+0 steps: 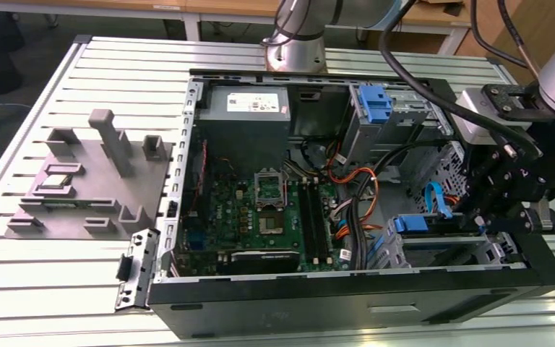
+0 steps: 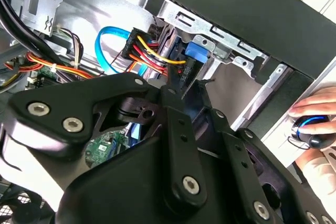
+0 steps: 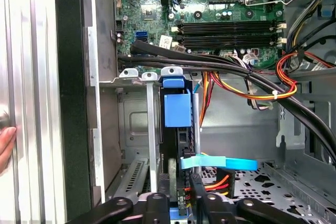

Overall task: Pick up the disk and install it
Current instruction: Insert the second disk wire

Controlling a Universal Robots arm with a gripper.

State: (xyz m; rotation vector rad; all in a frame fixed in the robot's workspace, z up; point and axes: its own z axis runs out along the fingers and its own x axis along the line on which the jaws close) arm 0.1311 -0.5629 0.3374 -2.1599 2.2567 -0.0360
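Note:
The disk (image 1: 420, 224) stands on edge in the drive bay at the near right corner of the open computer case (image 1: 355, 296), its blue rail uppermost. In the first wrist view the disk (image 3: 178, 109) shows edge-on between the bay's metal guides, with a blue data cable (image 3: 220, 162) and red-yellow power wires plugged into its end. My gripper (image 1: 475, 220) reaches down at that end. In both wrist views the black fingers (image 3: 157, 201) flank the disk's cabled end (image 2: 192, 55), and the gripper (image 2: 185, 85) is shut on it.
The case holds a green motherboard (image 1: 258, 217), a grey power-supply box (image 1: 243, 108), a blue bracket (image 1: 376, 101) in the far bay and orange cables (image 1: 355, 188). A grey fixture (image 1: 84, 181) stands on the slatted table. A hand (image 2: 315, 124) rests outside the case wall.

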